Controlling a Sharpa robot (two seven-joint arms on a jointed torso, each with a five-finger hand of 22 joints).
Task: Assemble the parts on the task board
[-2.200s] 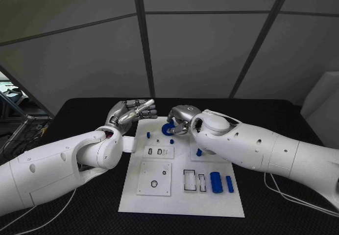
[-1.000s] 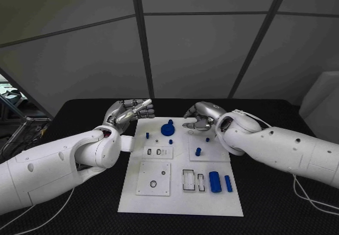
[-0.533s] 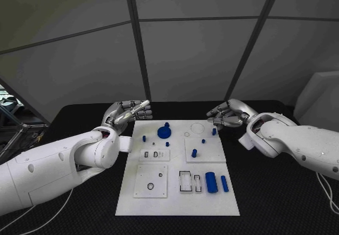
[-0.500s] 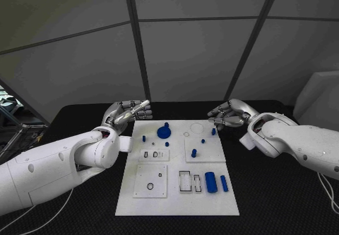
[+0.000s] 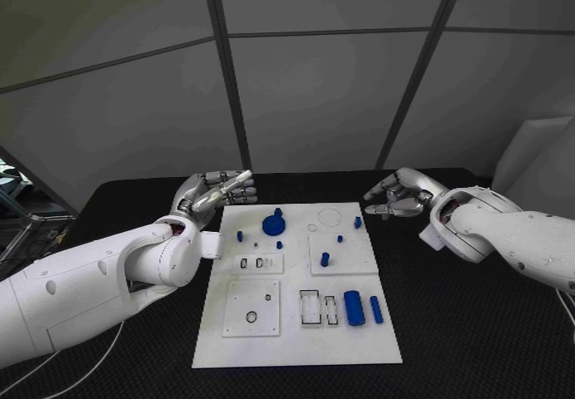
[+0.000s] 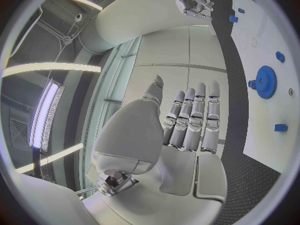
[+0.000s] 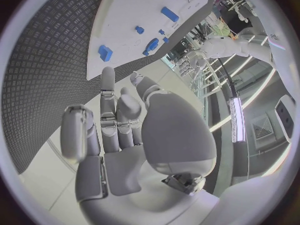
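Flanking the task board (image 5: 296,332), both empty: left hand (image 5: 219,193) loosely curled, right hand (image 5: 398,194) half-spread.

The task board (image 6: 275,60) is cut off by the left wrist view's rim.

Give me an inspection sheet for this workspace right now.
Surface: black table, textured.
Job's things: white task board mid-table; blue gear near its far edge, blue cylinder and small blue parts across it.
Clutter: nothing seen.
Hands: left hand and right hand raised beside the board's far corners, holding nothing, fingers partly curled.
Cables: white cable beside the left arm.
Surroundings: grey panelled wall.
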